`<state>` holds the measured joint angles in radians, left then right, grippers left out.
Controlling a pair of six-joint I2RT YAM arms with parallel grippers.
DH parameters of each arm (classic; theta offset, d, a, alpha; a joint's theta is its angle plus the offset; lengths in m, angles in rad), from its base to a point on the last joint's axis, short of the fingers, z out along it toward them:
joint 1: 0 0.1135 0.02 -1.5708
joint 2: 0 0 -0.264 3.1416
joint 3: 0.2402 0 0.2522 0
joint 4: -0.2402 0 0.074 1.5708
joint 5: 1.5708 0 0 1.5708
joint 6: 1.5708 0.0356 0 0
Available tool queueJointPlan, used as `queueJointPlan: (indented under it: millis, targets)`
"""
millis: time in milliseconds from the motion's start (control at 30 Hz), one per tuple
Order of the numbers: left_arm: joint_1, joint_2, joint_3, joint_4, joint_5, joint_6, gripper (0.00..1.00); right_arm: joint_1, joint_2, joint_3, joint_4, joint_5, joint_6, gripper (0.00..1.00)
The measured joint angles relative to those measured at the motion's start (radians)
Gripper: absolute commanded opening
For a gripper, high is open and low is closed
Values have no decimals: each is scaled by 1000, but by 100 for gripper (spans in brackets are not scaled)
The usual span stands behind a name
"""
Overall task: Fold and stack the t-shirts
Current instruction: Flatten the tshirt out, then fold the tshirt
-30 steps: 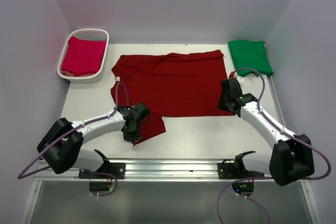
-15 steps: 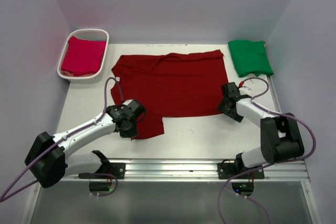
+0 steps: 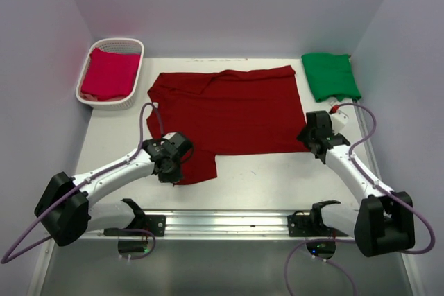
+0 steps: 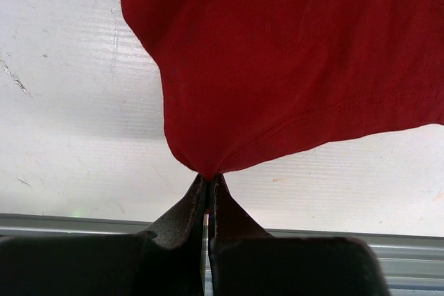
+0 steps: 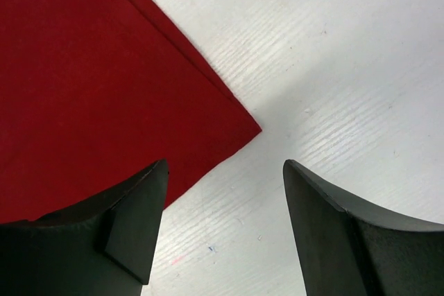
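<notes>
Since 1 s ago: right claw (image 5: 225, 166) slid outward off the maroon shirt (image 3: 229, 109). It's now wide open w/ nothing gripped, shirt's near corner just ahead of its tips. Left claw (image 4: 208, 181) crept in a bit and is clamped on the tip of the near flap, cloth fanning out ahead of it. We read this as setup for a 2-corner lift, fold not begun. Shirt lies flat on table (image 3: 277, 171), long axis claw to claw. Neck end unclear. Green shirt (image 3: 331, 76) sits beyond right claw.
</notes>
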<state>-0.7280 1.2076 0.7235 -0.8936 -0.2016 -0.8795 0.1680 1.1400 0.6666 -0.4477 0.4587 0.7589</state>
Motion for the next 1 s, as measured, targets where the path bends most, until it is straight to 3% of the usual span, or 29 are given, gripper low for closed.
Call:
queueJointPlan:
  millis: [267,567,1000]
  targets:
    - [0,11,-2,1,0,0,0,-40,156,-4,10,-2,8,62]
    - [0,-9,-26,-2,0,-1,0,-98,196,-26,83,-6,11,51]
    - [0,-11,-31,-4,-3,-1,0,-110,221,-48,175,-62,12,46]
